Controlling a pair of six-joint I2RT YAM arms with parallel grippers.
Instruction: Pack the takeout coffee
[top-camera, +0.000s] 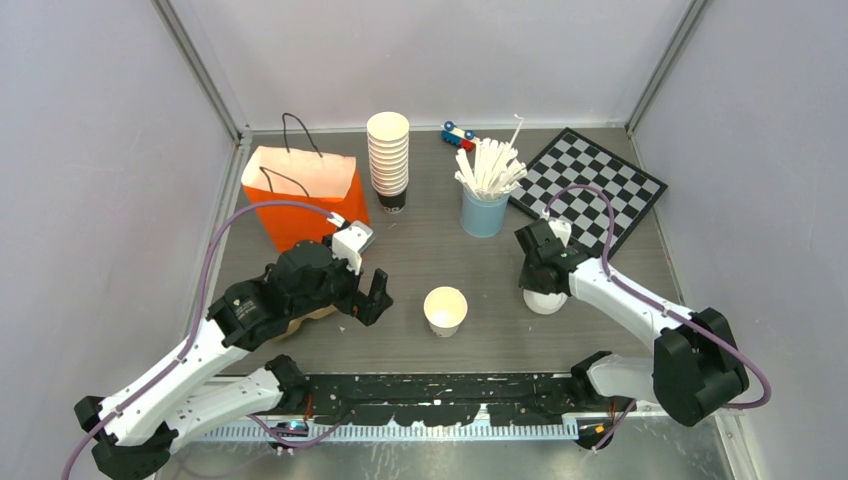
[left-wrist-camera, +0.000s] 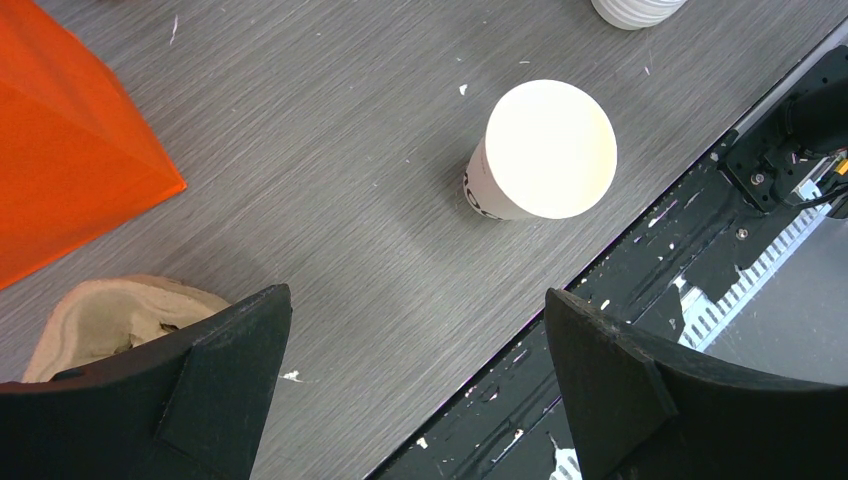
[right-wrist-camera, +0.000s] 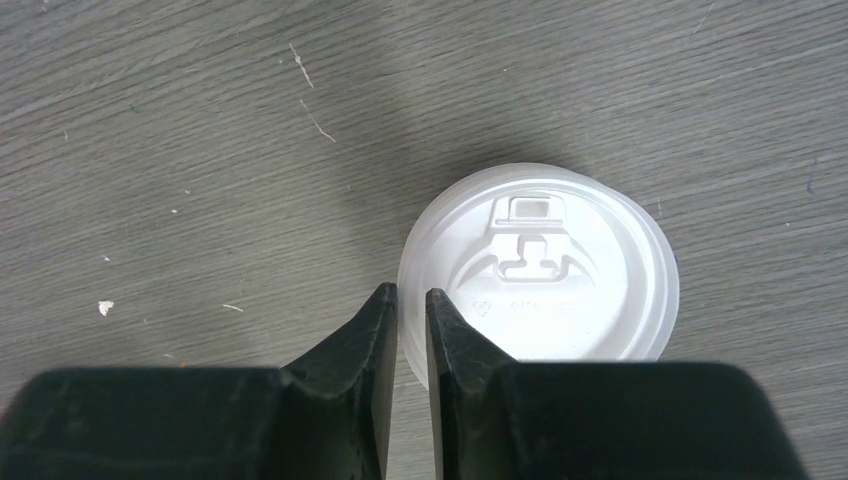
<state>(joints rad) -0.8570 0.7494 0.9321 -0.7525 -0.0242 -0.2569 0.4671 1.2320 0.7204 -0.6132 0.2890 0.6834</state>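
A white paper cup (top-camera: 445, 310) stands open, with no lid, at the table's middle front; it also shows in the left wrist view (left-wrist-camera: 540, 150). A round white plastic sip lid (right-wrist-camera: 540, 265) sits right of it (top-camera: 546, 300); I cannot tell whether a cup is under it. My right gripper (right-wrist-camera: 411, 295) has its jaws nearly together on the lid's left rim, and in the top view it (top-camera: 540, 282) hangs right over the lid. My left gripper (top-camera: 365, 295) is open and empty, left of the open cup (left-wrist-camera: 415, 300).
An orange paper bag (top-camera: 300, 195) stands back left. A tan pulp carrier (left-wrist-camera: 110, 320) lies under my left arm. A tall stack of lidless cups (top-camera: 388, 155), a light-blue cup of white sticks (top-camera: 485, 195), a toy car (top-camera: 458, 135) and a checkerboard (top-camera: 590, 185) are at the back.
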